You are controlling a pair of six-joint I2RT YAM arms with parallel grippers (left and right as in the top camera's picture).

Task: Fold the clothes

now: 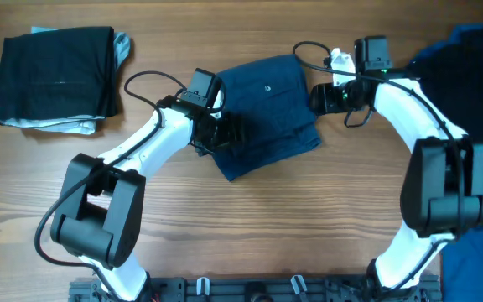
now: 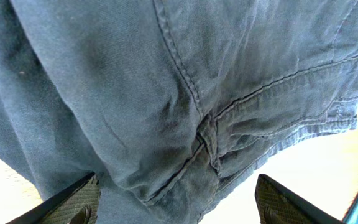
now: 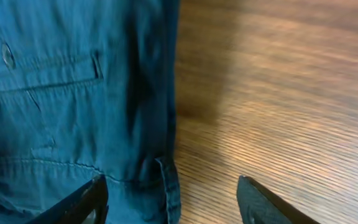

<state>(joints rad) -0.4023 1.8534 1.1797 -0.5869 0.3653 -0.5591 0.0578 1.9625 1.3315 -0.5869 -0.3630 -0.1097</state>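
The left arm reaches in from the near left corner, elbow bent, its wrist lying over the left edge of the navy shorts [image 1: 267,109]. The left gripper [image 1: 221,134] points across the cloth toward the middle of the table [image 1: 250,226]. In the left wrist view the left gripper [image 2: 176,186] stands wide open, its two dark fingers [image 2: 73,202] far apart. Seamed fabric of the shorts [image 2: 166,93] fills the space between and beyond them. Nothing is clamped, though whether the fingertips touch the cloth cannot be told from this close view.

The right arm arcs in from the right side, forearm angled toward the far edge. The right gripper [image 1: 317,98] sits just beside the right edge of the shorts. In the right wrist view the right gripper [image 3: 169,186] is also spread wide and holds nothing. The hem edge of the shorts [image 3: 73,93] runs between its fingers [image 3: 92,196], with bare wood to the right.

The shorts lie flat near the table's centre, between the two grippers, with the pocket [image 3: 48,65] and its small button [image 1: 267,87] facing up. A folded black garment [image 1: 57,75] rests well apart at the far left. A blue heap of clothes [image 1: 476,50] lies at the far right.
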